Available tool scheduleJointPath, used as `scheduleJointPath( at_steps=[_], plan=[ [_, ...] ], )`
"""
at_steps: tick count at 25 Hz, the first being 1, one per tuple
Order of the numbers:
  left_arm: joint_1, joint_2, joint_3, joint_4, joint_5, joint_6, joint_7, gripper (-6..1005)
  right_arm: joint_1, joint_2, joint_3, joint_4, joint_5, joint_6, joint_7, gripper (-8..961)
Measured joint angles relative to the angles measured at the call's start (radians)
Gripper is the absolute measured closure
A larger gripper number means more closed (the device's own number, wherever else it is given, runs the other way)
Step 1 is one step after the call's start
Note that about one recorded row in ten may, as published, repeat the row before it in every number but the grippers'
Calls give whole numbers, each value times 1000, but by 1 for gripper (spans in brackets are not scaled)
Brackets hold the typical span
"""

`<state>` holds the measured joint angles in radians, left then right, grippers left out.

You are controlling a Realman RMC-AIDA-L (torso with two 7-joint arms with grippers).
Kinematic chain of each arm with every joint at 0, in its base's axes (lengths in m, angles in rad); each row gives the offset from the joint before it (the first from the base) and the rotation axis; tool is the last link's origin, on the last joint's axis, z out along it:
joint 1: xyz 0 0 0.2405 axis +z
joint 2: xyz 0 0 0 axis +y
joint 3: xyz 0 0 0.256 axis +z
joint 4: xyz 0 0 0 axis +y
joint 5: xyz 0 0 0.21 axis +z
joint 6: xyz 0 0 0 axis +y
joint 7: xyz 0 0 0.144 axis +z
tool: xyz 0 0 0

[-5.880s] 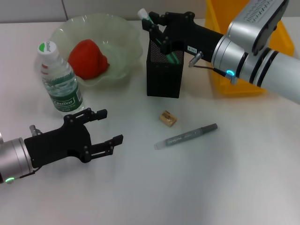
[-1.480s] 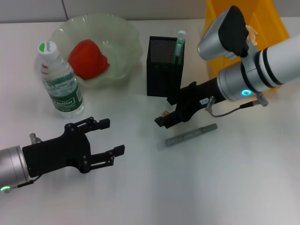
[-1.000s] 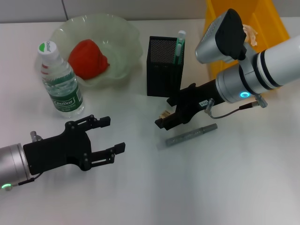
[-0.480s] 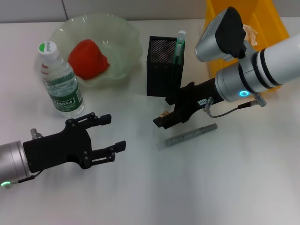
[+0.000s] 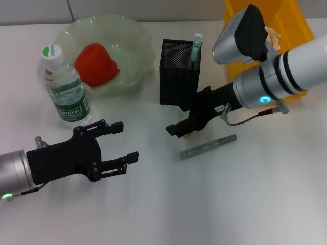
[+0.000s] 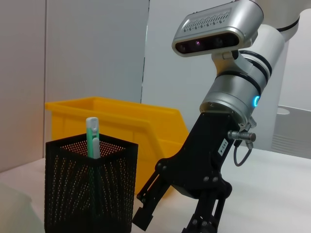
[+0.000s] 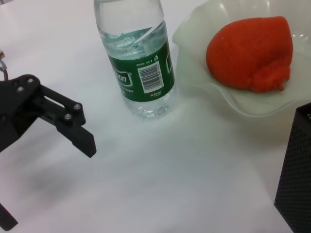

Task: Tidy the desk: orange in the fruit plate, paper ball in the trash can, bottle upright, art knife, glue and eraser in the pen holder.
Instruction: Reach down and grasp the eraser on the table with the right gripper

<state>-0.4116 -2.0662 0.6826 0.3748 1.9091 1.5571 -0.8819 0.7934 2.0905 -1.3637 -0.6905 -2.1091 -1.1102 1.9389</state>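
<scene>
My right gripper (image 5: 176, 127) is open above the tan eraser (image 5: 180, 123), low over the white desk (image 5: 230, 204) in front of the black mesh pen holder (image 5: 179, 81). The mint-green art knife (image 5: 194, 51) stands in the holder. The grey glue (image 5: 208, 146) lies on the desk just beside my right gripper. The orange (image 5: 95, 64) sits in the pale green fruit plate (image 5: 130, 35). The bottle (image 5: 64, 87) stands upright to its left. My left gripper (image 5: 125, 141) is open and empty at the front left. A pale wad, apparently the paper ball (image 5: 272, 33), peeks out of the yellow trash can (image 5: 291, 20).
The left wrist view shows the pen holder (image 6: 90, 189), the art knife (image 6: 92, 141), the trash can (image 6: 126, 119) and my right arm (image 6: 228, 97). The right wrist view shows the bottle (image 7: 138, 73), the orange (image 7: 252, 53) and the left fingers (image 7: 63, 121).
My right gripper has moved down and across to the eraser and opened. My left gripper has drifted slightly to the right. The glue has not moved.
</scene>
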Motion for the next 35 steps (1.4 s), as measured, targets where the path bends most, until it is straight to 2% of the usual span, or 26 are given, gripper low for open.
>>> scheduleJointPath(
  at_steps=[16,22,35],
  plan=[
    [-6,2,-2,1,2,2,-3,199,-4,-1,-39,5,0,32,-6,180],
    [-7,1,-2,1,2,-4,-11,200,-8,-1,-40,5,0,37,-9,396],
    [8,-1,-9,1,-3,-22,29,199,-20,-1,-75,6,-2,59,-10,445]
  ],
)
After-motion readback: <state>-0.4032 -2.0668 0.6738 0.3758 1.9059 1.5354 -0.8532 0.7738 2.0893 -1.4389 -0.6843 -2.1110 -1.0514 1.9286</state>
